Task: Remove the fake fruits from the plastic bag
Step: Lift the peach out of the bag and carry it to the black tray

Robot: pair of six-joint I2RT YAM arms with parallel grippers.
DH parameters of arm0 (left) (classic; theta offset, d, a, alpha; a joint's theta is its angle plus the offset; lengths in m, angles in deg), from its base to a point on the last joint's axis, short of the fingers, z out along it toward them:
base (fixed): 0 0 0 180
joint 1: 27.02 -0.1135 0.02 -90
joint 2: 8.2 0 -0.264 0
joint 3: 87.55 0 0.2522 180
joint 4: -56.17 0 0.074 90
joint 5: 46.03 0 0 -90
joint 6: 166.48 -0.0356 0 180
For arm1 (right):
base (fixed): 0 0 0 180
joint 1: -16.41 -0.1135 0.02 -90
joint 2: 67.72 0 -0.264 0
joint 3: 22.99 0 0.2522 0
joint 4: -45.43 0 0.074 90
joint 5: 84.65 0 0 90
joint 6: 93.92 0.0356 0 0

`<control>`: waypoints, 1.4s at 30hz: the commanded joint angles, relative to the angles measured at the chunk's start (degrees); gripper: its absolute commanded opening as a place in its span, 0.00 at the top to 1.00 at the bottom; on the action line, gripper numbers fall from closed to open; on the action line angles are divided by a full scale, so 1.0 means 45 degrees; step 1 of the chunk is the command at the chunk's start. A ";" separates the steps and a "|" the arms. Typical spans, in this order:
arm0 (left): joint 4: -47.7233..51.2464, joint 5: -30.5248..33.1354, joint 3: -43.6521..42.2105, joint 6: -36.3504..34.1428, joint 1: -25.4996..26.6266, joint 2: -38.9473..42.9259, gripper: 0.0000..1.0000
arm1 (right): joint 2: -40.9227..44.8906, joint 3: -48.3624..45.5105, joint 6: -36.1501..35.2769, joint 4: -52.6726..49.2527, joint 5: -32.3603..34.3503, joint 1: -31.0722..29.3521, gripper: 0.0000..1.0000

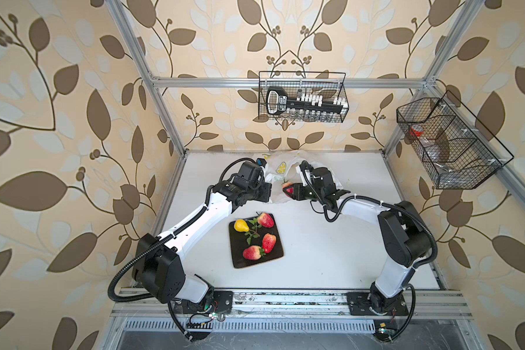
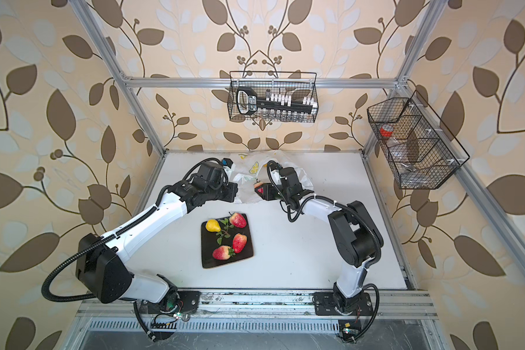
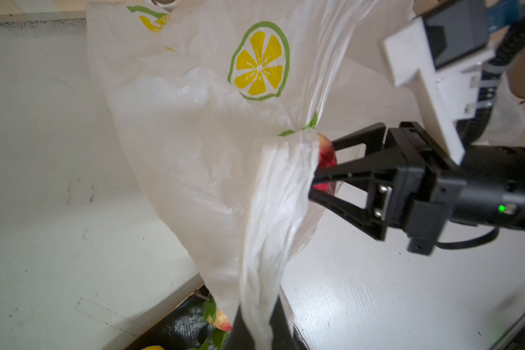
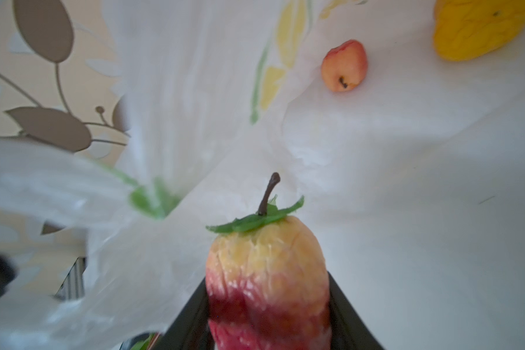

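While held up over the worktop by a gathered fold clenched tight in the left jaws, could slip or tear: thin, slick bag. Would sag shut on a slip and bury the fruit inside. On the tray, mid-scene and out already: pear, sprig, three strawberries. Grasped in the right jaws at the bag's mouth: a strawberry, held by its red lower half, cap pointing away from the wrist. Could snag film on the way out, or squirt from a glossy, tapering grip and drop back in. Further in, seemingly inside the bag though blurred: a small peach-toned fruit and a yellow one. Might roll out of reach if jolted. Underneath, a white painted worktop, scuffed in places. Around, beige wallpaper with brown leaves, an aluminium frame, wire baskets on the back and right walls.
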 commanded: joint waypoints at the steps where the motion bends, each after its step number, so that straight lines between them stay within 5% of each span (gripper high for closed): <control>1: -0.0499 -0.0182 0.0674 0.0174 -0.0251 -0.0346 1.00 | 0.0946 -0.0888 -0.0983 0.1158 -0.1797 -0.0013 0.68; 10: -0.1049 -0.0398 0.0594 0.0526 -0.0573 -0.0539 1.00 | 0.3070 -0.3245 -0.2789 0.2643 -0.4081 -0.0070 0.68; 17: -0.1089 -0.0566 0.0751 0.0392 -0.0588 -0.0598 1.00 | 0.3999 -0.3525 -0.5677 0.1451 -0.3838 -0.1169 0.68; 29: -0.0631 -0.0686 0.0753 0.0100 -0.0597 -0.0202 1.00 | 0.2652 -0.2316 -0.9027 0.0458 0.1905 -0.6531 0.67; 35: 0.0052 -0.0663 0.1019 -0.0191 -0.0603 -0.0046 1.00 | 0.0324 -0.0287 -0.7993 0.0798 0.4607 -0.8035 0.67; 42: 0.0188 -0.0679 0.1020 -0.0235 -0.0593 0.0356 1.00 | -0.2079 0.1751 -0.7114 0.0047 0.5968 -0.8783 0.67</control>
